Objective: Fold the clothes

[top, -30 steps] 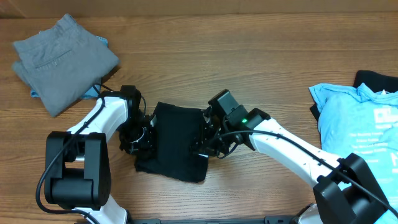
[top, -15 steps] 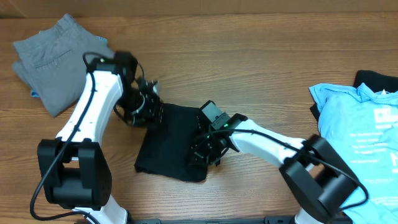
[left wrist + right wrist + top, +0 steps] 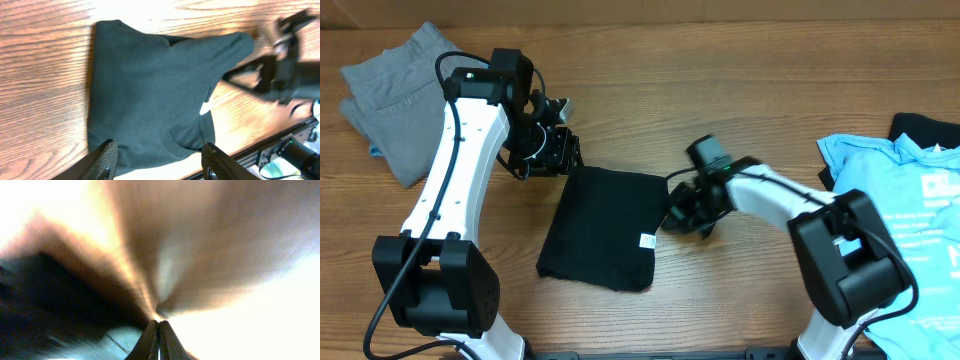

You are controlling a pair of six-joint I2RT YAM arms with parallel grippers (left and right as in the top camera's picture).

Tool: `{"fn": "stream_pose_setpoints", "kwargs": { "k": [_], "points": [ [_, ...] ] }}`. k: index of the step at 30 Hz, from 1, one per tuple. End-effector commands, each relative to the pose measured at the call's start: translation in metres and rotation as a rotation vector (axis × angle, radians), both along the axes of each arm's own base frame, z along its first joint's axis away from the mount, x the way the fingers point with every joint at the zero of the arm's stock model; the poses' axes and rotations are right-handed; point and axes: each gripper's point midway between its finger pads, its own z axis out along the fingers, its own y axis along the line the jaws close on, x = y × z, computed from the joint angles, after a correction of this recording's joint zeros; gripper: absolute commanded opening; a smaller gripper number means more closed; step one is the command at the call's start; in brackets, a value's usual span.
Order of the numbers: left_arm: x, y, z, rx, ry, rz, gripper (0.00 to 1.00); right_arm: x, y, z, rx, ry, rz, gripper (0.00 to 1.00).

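A black T-shirt (image 3: 600, 228) lies folded into a compact rectangle in the middle of the table, a small white tag showing near its right edge. My left gripper (image 3: 555, 152) hovers just beyond the shirt's far left corner. In the left wrist view its fingers (image 3: 106, 157) stand well apart over the black shirt (image 3: 155, 90), and nothing is between them. My right gripper (image 3: 685, 215) sits at the shirt's right edge. The right wrist view is blurred but shows that gripper (image 3: 158, 330) shut, fingers pressed together with no cloth between them.
Folded grey trousers (image 3: 415, 100) lie at the far left corner. A light-blue printed tee (image 3: 900, 210) lies spread at the right edge over another black garment (image 3: 925, 130). The right arm (image 3: 285, 60) shows beyond the shirt in the left wrist view.
My left gripper has let go, lifted off the shirt's left side and moved to its far left corner, opening. My right gripper has slid right off the shirt and shut.
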Motion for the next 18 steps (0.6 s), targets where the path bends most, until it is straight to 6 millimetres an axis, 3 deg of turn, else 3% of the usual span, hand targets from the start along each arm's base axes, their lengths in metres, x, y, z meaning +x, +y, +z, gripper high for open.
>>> {"fn": "stream_pose_setpoints", "kwargs": {
  "k": [1,3,6,8,10,16,18],
  "points": [
    [0.006,0.003,0.000,0.024,-0.027,-0.026,0.60,0.031,-0.014,0.002,0.001,-0.155,0.060,0.04],
    [0.005,0.003,0.000,0.024,-0.028,-0.036,0.61,0.037,-0.006,0.020,0.130,-0.230,0.158,0.05],
    [0.005,0.004,0.000,0.035,-0.030,-0.046,0.62,0.024,-0.001,0.034,0.234,-0.223,0.247,0.22],
    [0.006,0.006,-0.001,0.042,-0.034,-0.045,0.63,0.011,-0.001,0.034,0.243,-0.193,0.281,0.41],
    [0.008,0.005,-0.001,0.042,-0.041,-0.046,0.64,-0.001,0.004,0.032,0.244,-0.172,0.320,0.50],
    [0.009,0.005,-0.001,0.041,-0.047,-0.045,0.64,-0.040,0.049,0.023,0.260,-0.152,0.436,0.68],
    [0.009,0.005,-0.001,0.041,-0.046,-0.045,0.65,-0.046,0.062,0.021,0.261,-0.124,0.422,0.69]
  ]
}}
